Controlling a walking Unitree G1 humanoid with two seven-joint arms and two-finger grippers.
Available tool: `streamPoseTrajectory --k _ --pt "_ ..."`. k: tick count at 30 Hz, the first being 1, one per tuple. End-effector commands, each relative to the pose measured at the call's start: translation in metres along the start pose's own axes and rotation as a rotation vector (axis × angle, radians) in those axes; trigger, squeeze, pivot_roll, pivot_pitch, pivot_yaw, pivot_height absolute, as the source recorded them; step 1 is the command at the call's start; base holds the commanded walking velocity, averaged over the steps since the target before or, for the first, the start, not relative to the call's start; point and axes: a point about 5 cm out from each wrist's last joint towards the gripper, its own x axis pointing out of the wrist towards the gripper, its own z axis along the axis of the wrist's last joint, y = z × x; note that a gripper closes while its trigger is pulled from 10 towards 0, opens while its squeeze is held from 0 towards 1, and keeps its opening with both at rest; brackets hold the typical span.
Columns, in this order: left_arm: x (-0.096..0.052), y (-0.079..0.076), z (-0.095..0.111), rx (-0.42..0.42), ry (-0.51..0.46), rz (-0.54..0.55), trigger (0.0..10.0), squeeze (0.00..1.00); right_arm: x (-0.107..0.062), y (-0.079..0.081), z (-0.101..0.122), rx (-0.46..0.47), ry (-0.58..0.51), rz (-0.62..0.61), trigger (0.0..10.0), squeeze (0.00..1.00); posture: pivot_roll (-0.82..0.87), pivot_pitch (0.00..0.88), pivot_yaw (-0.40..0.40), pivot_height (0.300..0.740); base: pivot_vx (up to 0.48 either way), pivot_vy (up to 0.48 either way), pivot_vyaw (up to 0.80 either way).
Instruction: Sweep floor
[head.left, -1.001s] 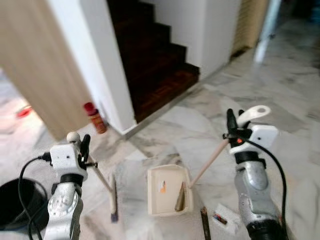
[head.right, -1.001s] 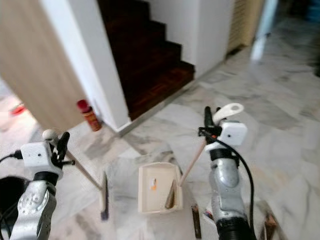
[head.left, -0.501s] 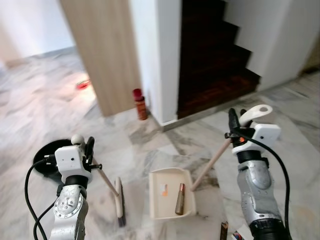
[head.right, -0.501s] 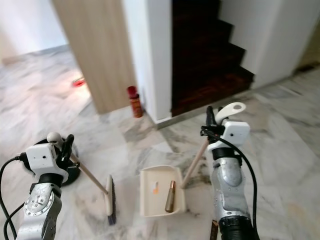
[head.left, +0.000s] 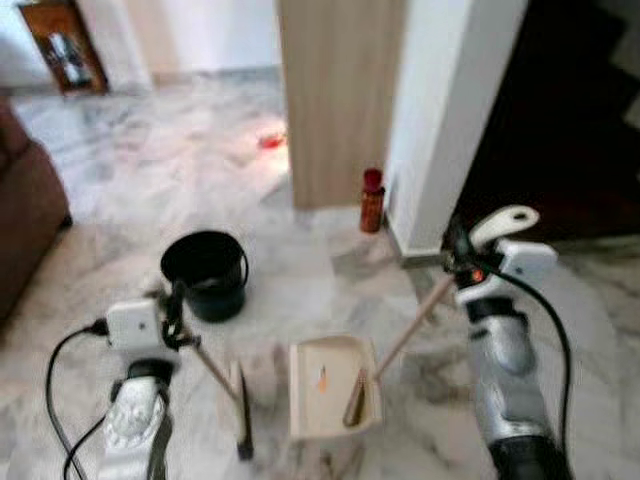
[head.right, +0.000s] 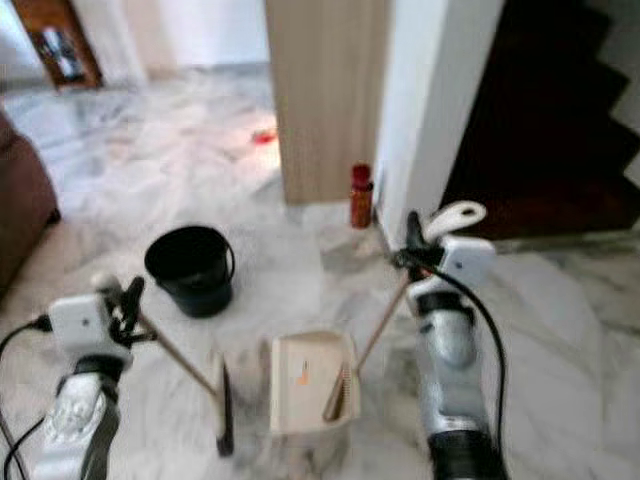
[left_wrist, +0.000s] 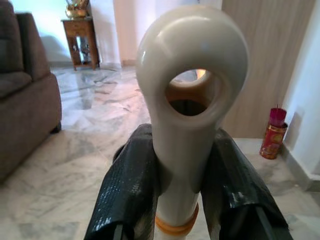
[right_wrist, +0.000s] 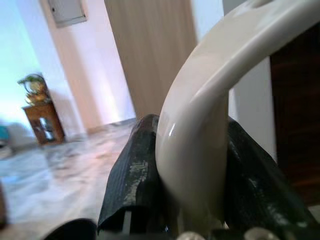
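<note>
Watch that cream plastic dustpan (head.left: 333, 385) on the grey-veined marble floor (head.left: 130, 200): a brown cylindrical piece of debris (head.left: 354, 399) lies inside it with a small orange scrap, and if the pan tips as it is carried toward the black round bucket (head.left: 205, 273), that cylinder could roll straight out over the lip. The red spray can (head.left: 372, 200) standing by the white wall corner could also be clipped by a swinging stick. On to the grips: the left gripper (left_wrist: 177, 195) has both black fingers (left_wrist: 131, 192) pressed tight against the cream looped end of the wooden-handled brush (head.left: 240, 410), whose head sits on the floor just beside the pan. The right gripper (right_wrist: 190, 187) is likewise clamped hard around the curved cream top of the dustpan's long wooden handle (head.left: 412, 325), no gap showing.
</note>
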Motion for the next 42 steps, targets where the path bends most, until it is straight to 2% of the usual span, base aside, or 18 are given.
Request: streamPoseTrajectory --k 1,4,7,9,22,33,42 --pt "0.003 -0.004 0.015 0.01 -0.073 -0.025 10.0 0.0 0.001 -0.008 0.012 0.077 -0.051 -0.062 10.0 0.0 0.07 0.0 0.052 0.74 0.0 0.0 0.0" --pt "0.003 -0.004 0.015 0.013 -0.071 -0.027 10.0 0.0 0.0 -0.007 0.015 0.1 -0.063 -0.077 10.0 0.0 0.07 0.0 0.058 0.74 0.0 0.0 0.0" --pt "0.002 -0.003 0.014 0.018 -0.069 -0.026 10.0 0.0 0.002 -0.008 0.027 0.203 -0.101 -0.126 10.0 0.0 0.07 0.0 0.062 0.74 0.0 0.0 0.0" --pt "0.002 -0.003 0.014 0.02 -0.066 -0.025 10.0 0.0 0.005 -0.009 0.033 0.238 -0.12 -0.142 10.0 0.0 0.06 0.0 0.063 0.74 0.0 0.0 0.0" --pt "0.0 -0.003 0.016 0.03 -0.079 -0.017 10.0 0.0 0.012 0.001 0.043 0.253 -0.128 -0.093 10.0 0.0 0.08 0.0 0.054 0.74 0.0 0.0 0.0" --pt "-0.01 0.003 0.008 0.041 -0.05 0.005 10.0 0.0 0.012 0.005 0.046 0.238 -0.128 -0.068 10.0 0.0 0.09 0.009 0.054 0.74 0.0 0.0 0.0" --pt "-0.009 0.002 0.01 0.036 -0.054 0.006 10.0 0.0 0.015 0.006 0.047 0.253 -0.125 -0.059 10.0 0.0 0.09 0.011 0.054 0.74 0.0 0.455 0.0"
